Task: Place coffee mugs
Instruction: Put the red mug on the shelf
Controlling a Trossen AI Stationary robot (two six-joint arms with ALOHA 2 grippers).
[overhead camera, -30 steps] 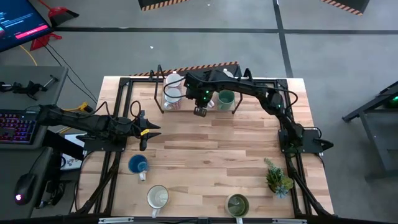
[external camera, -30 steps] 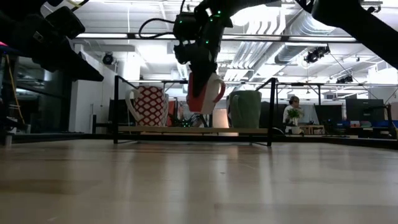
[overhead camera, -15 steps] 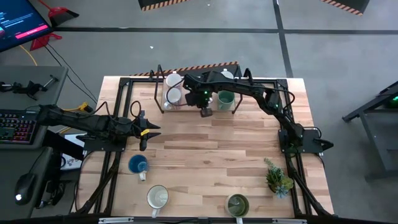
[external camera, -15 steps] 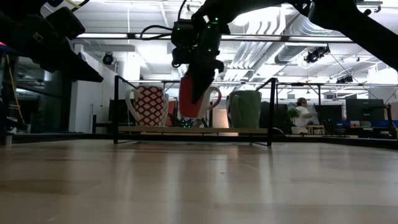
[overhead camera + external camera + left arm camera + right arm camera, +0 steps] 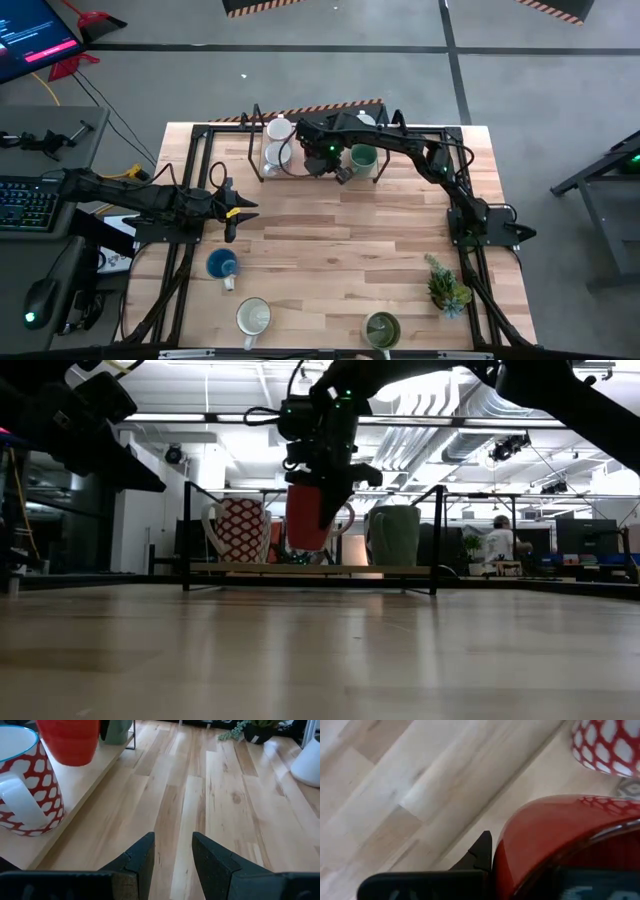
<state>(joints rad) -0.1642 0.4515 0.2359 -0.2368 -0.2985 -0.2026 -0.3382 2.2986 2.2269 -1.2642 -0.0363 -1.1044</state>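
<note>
Mug in hand: glossy red ceramic mug, upright, hanging just above the low wooden rack shelf at the bench's far edge, between a red-and-white patterned mug and a teal green mug.
Handling: probably rigid, fairly heavy for its size, glazed and slick, chips if it knocks a neighbour; the wall at the rim gives the surest hold, the handle less so.
Right gripper: fingers clenched on the red mug's rim from above.
Left gripper: fingers parted, grasping nothing, waiting over the wooden bench on its left side.
Waiting mugs: blue mug, cream mug, olive green mug near the front edge.
Bystander: spiky green potted plant.
</note>
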